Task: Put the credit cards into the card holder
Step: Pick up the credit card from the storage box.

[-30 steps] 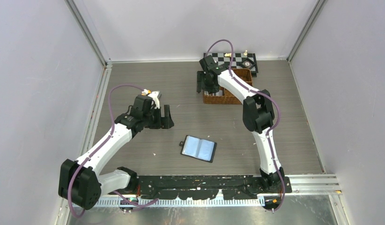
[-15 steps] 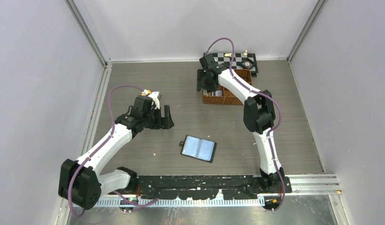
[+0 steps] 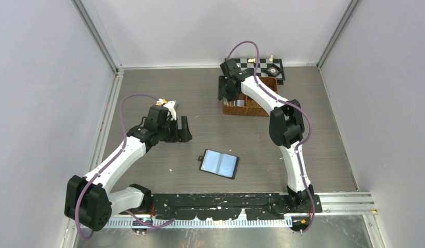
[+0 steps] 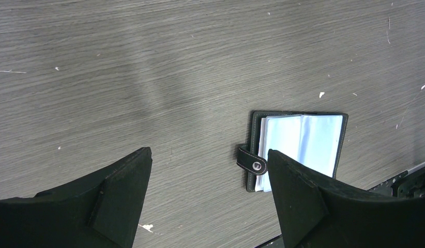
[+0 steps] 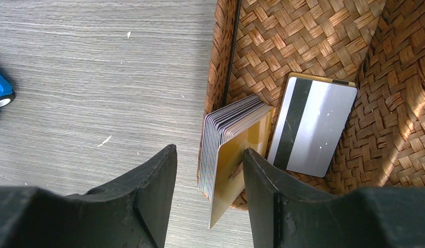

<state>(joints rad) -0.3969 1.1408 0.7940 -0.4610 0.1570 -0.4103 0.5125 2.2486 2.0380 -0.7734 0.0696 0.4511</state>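
One card holder [image 3: 219, 164] lies open by the near edge of the counter [image 3: 314, 150]. One far-edge basket [image 5: 314, 41] holds the credit cards [image 5: 226, 129] — one stack on edge, one flat. Right pincer [image 5: 209, 155] straddles the stack, jaws apart; left pincer [image 4: 208, 191] spread, empty.

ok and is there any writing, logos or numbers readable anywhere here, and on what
No text can be read in any view.
tan-gold card: a small reddish mark, too blurred to read.
silver card: a dark stripe only, no print visible.
card holder: plain sleeves and a snap, no lettering visible.
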